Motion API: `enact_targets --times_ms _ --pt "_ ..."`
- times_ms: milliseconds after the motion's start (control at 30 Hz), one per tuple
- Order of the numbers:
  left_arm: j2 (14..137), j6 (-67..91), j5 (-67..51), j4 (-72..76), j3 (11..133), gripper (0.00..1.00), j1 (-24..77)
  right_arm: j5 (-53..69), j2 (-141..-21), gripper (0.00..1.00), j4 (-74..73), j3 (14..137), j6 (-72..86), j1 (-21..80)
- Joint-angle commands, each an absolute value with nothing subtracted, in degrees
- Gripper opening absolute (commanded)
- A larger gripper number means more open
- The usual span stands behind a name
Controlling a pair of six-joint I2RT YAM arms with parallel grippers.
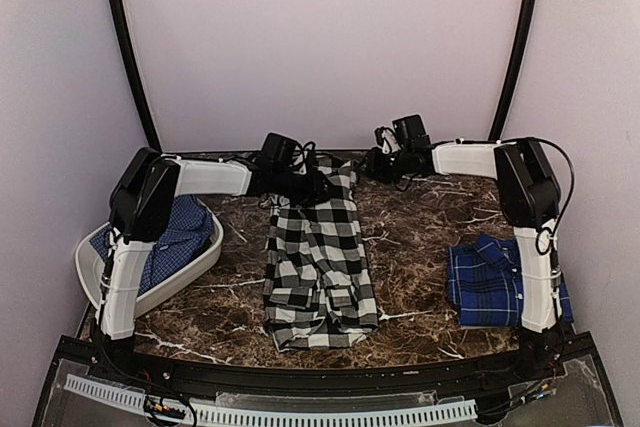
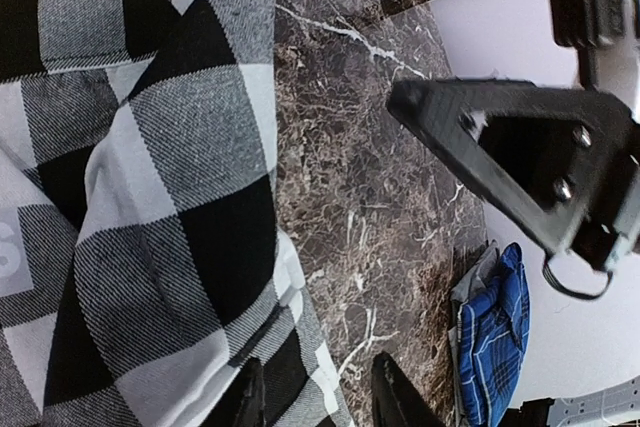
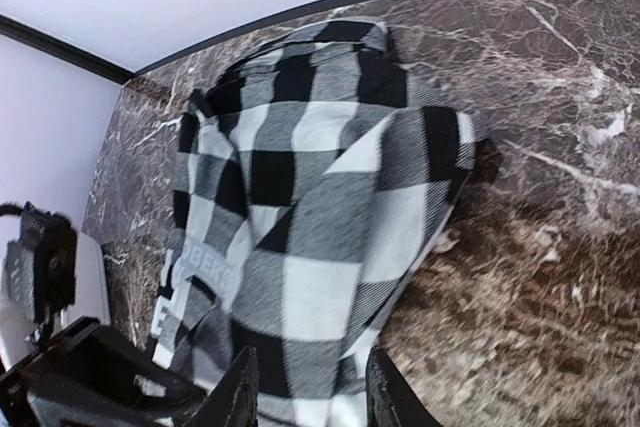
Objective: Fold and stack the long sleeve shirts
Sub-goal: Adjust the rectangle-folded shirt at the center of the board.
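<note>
- A blue checked garment (image 1: 180, 232) is being carried in the white bin (image 1: 195, 269) at the left.
- The black-and-white checked shirt (image 1: 320, 267) is being laid out lengthwise mid-tabletop (image 1: 420, 237). It is judged soft, light and limp, so it is best taken at its far corners.
- The left jaws are being held apart at its far edge, and the right jaws apart at its far right corner.
- The dark blue plaid shirt (image 1: 488, 282) is being left folded, near right.

white tray (image 1: 188, 275) at dark marble table's (image 1: 415, 247) left edge
</note>
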State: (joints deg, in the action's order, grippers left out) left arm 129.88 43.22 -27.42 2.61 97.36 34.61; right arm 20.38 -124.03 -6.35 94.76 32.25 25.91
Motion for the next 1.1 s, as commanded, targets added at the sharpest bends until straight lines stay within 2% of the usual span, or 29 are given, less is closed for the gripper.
enact_targets --times_ms 0,300,567,900,1067 --pt "129.3 43.3 -29.7 4.4 99.7 0.35 35.8 27.5 -131.6 0.35 0.9 100.3 35.6 21.9" --pt "133.5 41.2 -27.5 0.4 104.3 0.34 41.0 29.6 -142.6 0.36 4.5 110.0 40.1 20.5" --pt "136.4 37.9 -20.6 -10.3 108.8 0.32 45.2 29.1 -141.3 0.38 8.1 105.5 41.3 19.9" --pt "137.4 35.3 -21.7 -14.1 105.5 0.29 48.4 30.3 -140.3 0.40 8.3 103.2 40.8 19.7" --pt "134.0 33.1 -25.0 -13.3 98.2 0.29 49.2 29.7 -138.6 0.39 9.7 99.7 40.9 19.7"
